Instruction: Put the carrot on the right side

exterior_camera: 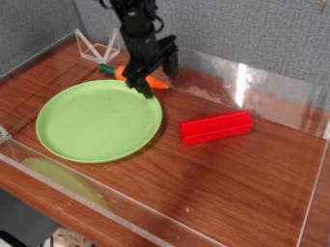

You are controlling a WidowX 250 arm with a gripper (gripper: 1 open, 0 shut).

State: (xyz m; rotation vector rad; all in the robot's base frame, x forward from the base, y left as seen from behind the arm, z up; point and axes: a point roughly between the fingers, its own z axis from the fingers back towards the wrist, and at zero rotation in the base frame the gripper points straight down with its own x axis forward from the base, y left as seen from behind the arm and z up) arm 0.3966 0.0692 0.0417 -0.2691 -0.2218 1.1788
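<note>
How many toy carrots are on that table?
1. The carrot lies at the back of the table, just beyond the green plate, partly covered by the gripper above it. Nothing suggests another, though the arm blocks some of the view.

The work surface is a reddish-brown wood-grain tabletop (245, 183), extending below and to the right of the claw (146, 75) across most of the view. It is enclosed by low clear acrylic panels (258, 82): one runs behind and to the right of the claw, another crosses the front edge well below it. Behind and to the left of the claw stands a grey fabric-textured wall (45, 24). Lighting is even, with pale reflections on the acrylic. Dark flooring shows at the lower left corner, detail indistinct.
</note>
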